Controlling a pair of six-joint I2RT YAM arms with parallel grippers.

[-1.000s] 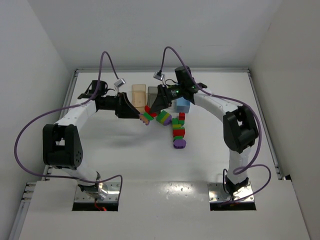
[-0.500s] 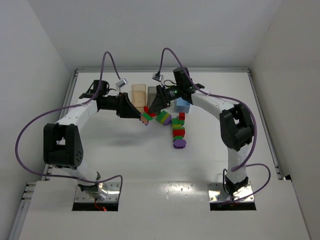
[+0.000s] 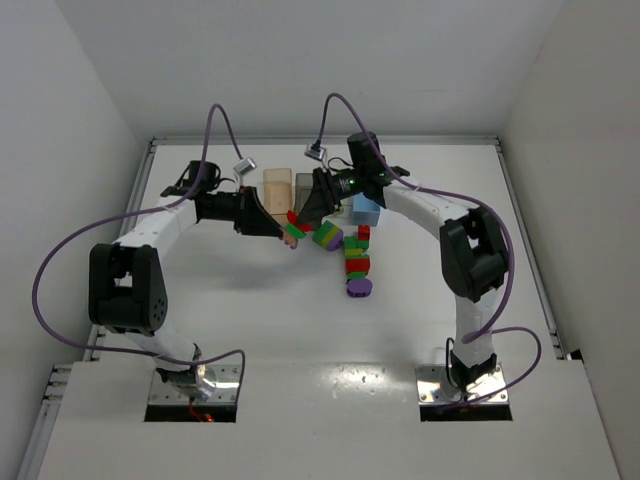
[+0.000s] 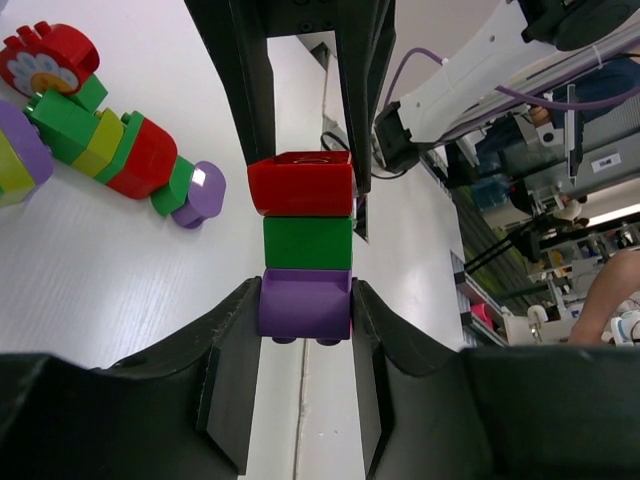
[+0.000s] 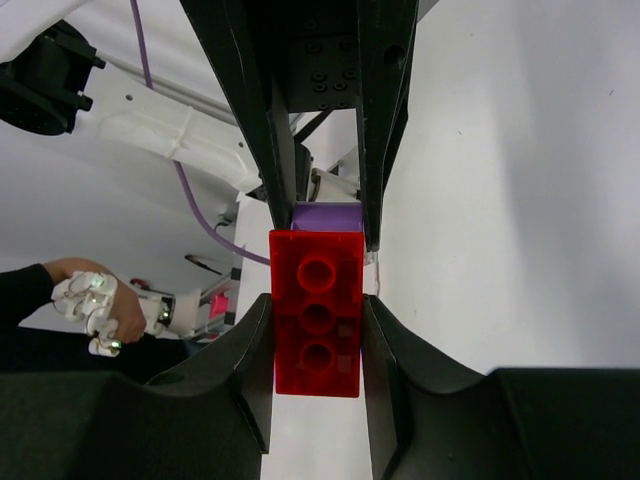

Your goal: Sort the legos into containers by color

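A small stack of legos hangs in the air between my two grippers: a purple brick [image 4: 305, 305], a green brick [image 4: 307, 242] and a red brick [image 4: 301, 185]. My left gripper [image 4: 305, 312] is shut on the purple end. My right gripper [image 5: 317, 340] is shut on the red brick [image 5: 317, 310], and the purple one [image 5: 328, 214] peeks out behind it. From above, the stack [image 3: 293, 232] sits in front of the tan container [image 3: 277, 185] and the grey container [image 3: 306, 184]. The light blue container [image 3: 366, 210] is partly hidden by my right arm.
More legos lie on the table right of the stack: a purple and lime clump [image 3: 327, 236], a red and green chain [image 3: 356, 258] and a purple piece [image 3: 359, 287]. The left wrist view shows that chain [image 4: 110, 140] and a red flower piece [image 4: 48, 55].
My left gripper's jaws have closed onto the purple end of the stack. My right gripper has kept its grip on the red brick and barely moved.
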